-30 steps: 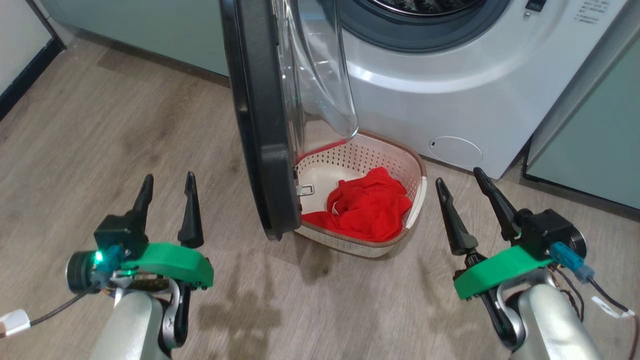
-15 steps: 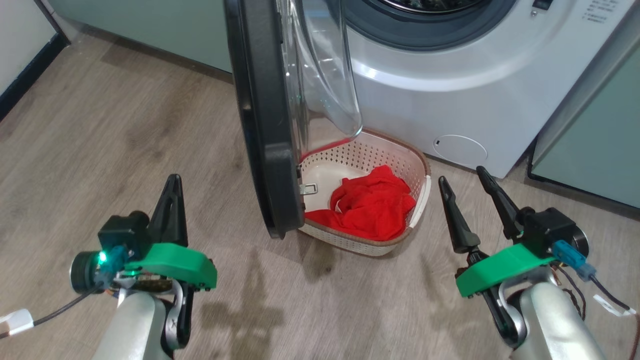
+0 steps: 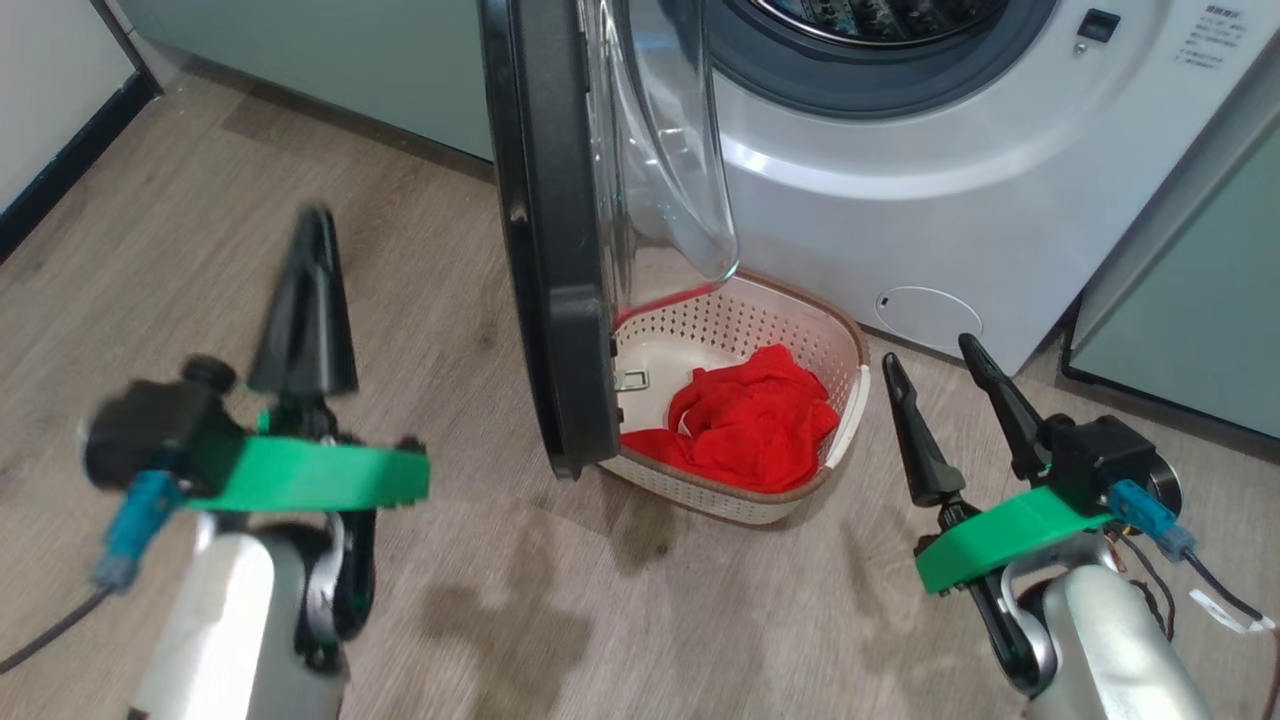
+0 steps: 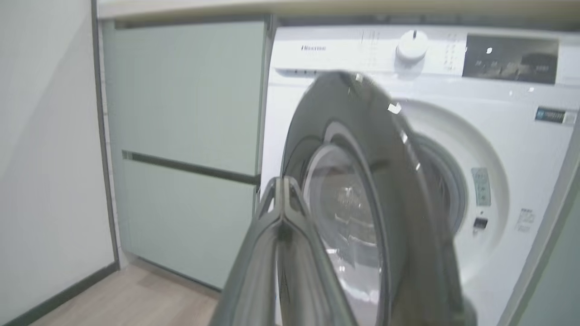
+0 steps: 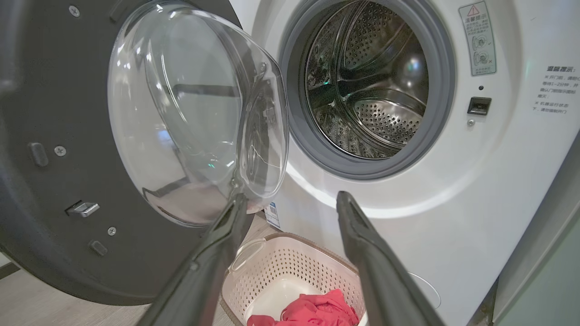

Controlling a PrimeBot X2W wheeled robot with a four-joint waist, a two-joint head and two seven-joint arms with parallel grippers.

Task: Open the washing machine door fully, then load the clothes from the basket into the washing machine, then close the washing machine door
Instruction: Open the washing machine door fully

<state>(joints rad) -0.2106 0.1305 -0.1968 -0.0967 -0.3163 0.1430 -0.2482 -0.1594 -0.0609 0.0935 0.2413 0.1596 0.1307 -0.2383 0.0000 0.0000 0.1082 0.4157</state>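
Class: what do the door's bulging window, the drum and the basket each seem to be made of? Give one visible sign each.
Window: clear glass or plastic, glossy; see-through with reflections.
Drum: probably stainless steel; mirror-bright, punched with holes.
Basket: likely moulded plastic, matte cream; even rows of holes, brown woven-look rim.

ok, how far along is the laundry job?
Done: washing machine door swung out, not fully back. In hand: left gripper, jaws shut, raised beside the door's outer face. To do: clothes lie in the basket, washing machine drum empty, right gripper open and empty; loading and closing remain.
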